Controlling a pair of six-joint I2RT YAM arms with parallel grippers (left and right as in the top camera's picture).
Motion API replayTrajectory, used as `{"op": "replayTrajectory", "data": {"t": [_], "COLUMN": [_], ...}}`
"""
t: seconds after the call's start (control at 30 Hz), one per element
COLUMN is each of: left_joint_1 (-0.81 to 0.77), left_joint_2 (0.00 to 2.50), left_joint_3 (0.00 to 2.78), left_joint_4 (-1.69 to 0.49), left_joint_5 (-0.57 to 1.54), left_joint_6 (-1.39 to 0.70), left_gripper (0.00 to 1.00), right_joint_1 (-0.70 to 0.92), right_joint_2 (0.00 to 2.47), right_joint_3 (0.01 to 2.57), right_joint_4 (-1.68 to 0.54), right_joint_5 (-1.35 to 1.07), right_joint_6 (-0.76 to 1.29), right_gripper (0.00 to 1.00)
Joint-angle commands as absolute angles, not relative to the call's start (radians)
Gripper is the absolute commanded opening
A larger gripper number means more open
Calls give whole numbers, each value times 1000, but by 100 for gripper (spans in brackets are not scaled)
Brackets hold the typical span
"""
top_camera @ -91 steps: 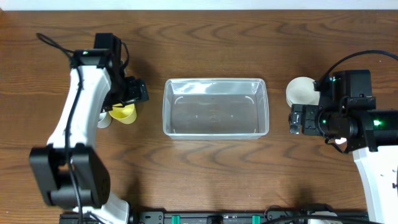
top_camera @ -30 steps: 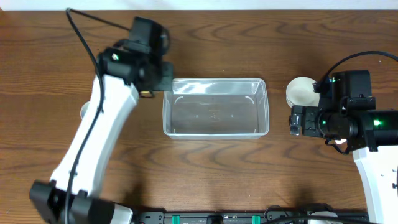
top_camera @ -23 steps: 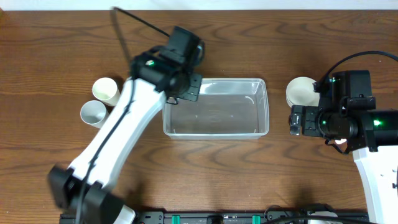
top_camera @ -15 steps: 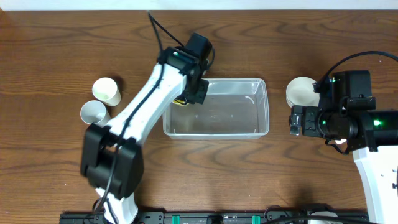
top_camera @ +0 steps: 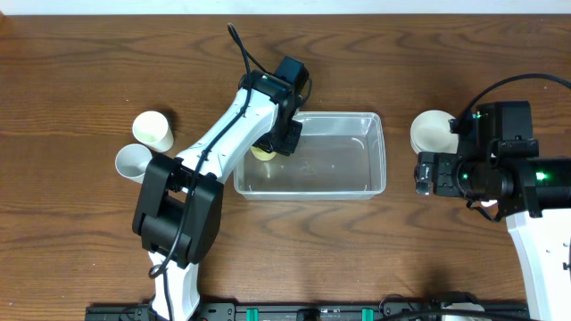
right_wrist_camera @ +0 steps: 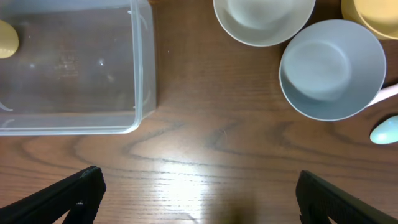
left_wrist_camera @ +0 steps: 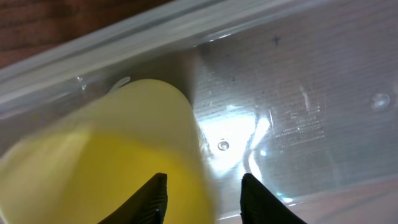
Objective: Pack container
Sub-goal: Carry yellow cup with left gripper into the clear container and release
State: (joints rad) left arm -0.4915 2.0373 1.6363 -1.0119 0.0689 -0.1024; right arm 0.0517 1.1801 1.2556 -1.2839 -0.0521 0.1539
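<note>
Inside the container (top_camera: 382,156), left jaws are releasing a yellow cup (left_wrist_camera: 112,143); right jaws gape.

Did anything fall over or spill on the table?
No, nothing looks spilled or broken. The container sits straight, the yellow cup is inside its left end at the left gripper, and the bowls and the two pale cups sit open side up.

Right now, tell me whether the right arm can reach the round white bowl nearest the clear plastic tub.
Probably yes: the white bowl sits uncovered on open wood near the open right gripper.
</note>
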Motion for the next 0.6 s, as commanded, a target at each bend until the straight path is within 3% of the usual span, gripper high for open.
{"op": "replayTrajectory", "data": {"t": [0.0,0.57], "left_joint_1": [-481,-477], "left_joint_2": [2038,1847], "left_joint_3": [1633,1637], "left_joint_4": [-1013,-1000], "left_joint_5": [67,-125], "left_joint_6": [-97,-93], "left_gripper": [43,52], "right_joint_1": [58,58], "right_joint_2": [1180,1180], "right_joint_3": [1275,1275], "right_joint_4": [-1287,-1286], "right_joint_5": [-44,-41], "right_joint_6": [171,171], "right_gripper": [99,99]}}
